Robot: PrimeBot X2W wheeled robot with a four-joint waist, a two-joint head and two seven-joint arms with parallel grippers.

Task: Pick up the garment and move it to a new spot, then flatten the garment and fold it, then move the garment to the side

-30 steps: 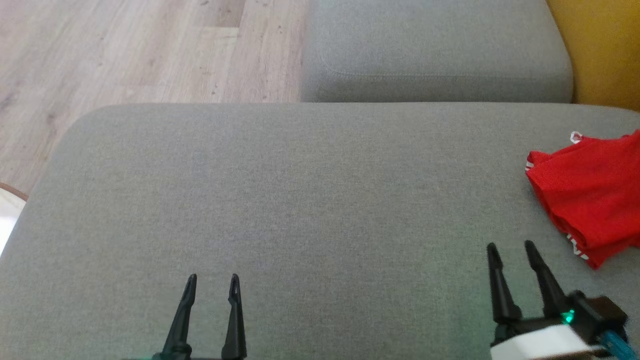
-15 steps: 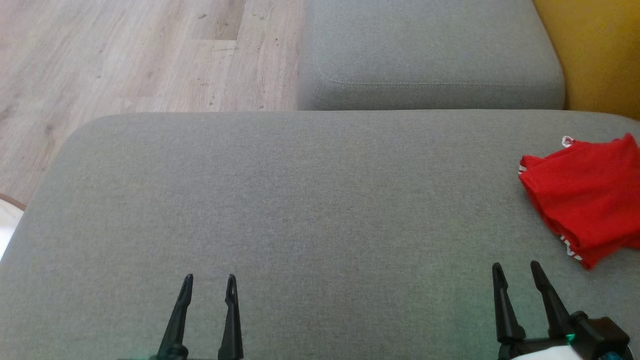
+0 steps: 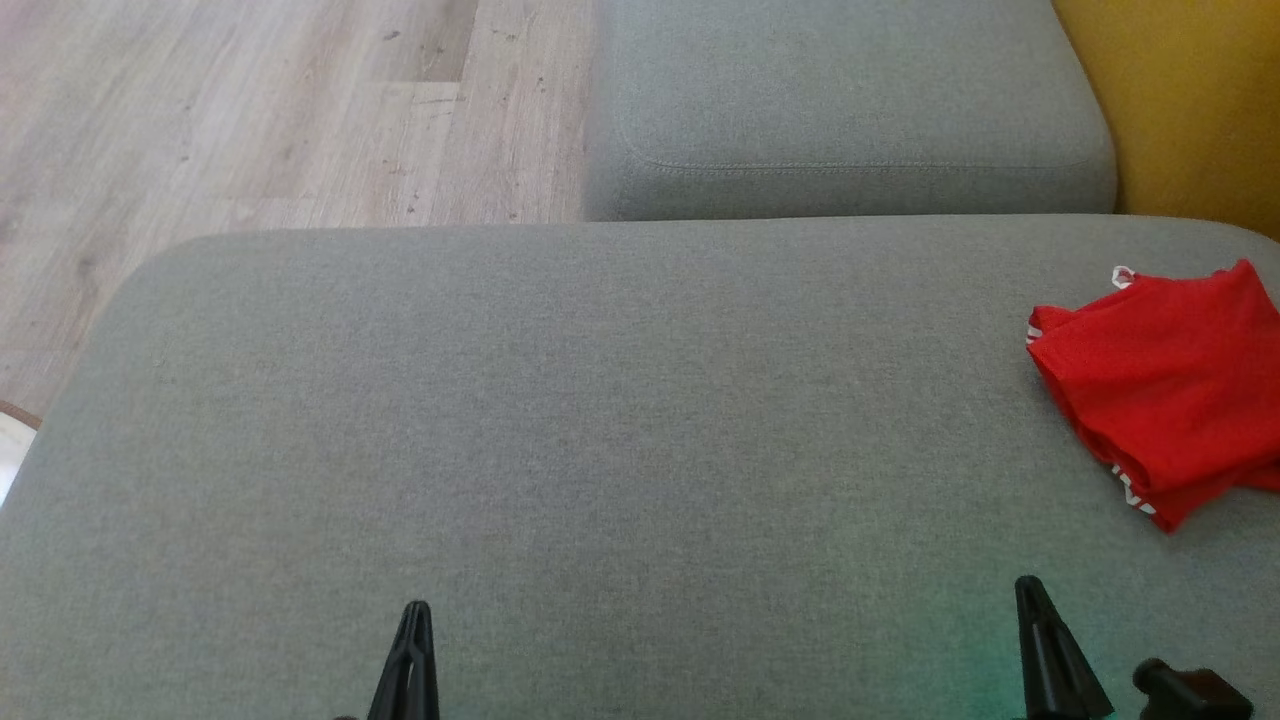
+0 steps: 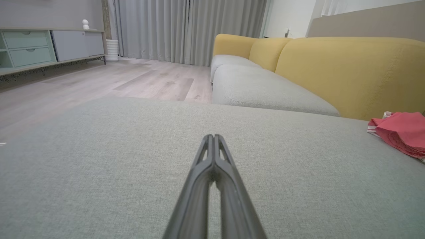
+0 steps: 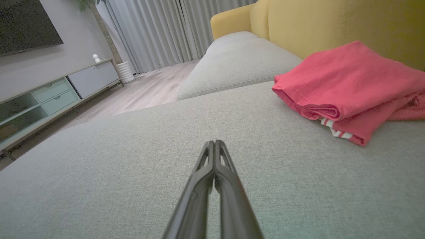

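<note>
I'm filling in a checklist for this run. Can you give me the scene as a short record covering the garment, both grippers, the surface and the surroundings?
garment: red garment with white-striped trim, folded into a loose bundle, lying on the right side of the grey cushion
left gripper: left gripper shut, empty, over bare cushion
right gripper: right gripper shut, empty, apart from the garment
surroundings: second cushion beyond, yellow backrest at right, wood floor at left
task state: garment looks folded and set aside
</note>
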